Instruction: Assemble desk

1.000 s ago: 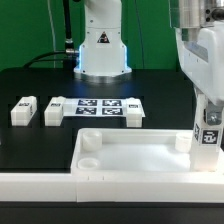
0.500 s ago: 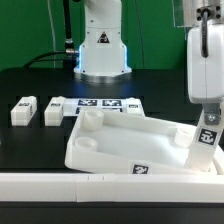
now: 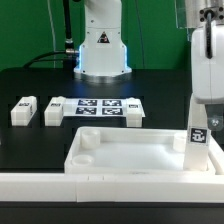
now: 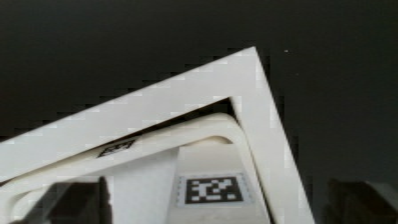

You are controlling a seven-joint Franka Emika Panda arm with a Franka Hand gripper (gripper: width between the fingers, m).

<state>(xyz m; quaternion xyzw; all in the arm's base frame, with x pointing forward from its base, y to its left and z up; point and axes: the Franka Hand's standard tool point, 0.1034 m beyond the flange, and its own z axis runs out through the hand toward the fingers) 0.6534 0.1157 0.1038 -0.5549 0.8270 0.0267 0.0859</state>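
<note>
White rimmed desk slab [image 3: 135, 150] bears round corner sockets

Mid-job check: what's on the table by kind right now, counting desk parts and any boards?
Desk top: 1
Legs: 4, three loose and one upright at the desk top's corner
Marker board: 1
Total: 6

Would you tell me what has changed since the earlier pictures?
The desk slab, tipped up at the exterior view's left a moment ago, lies flat again; the gripper has opened off the corner leg. The loose legs and marker board stayed.
</note>
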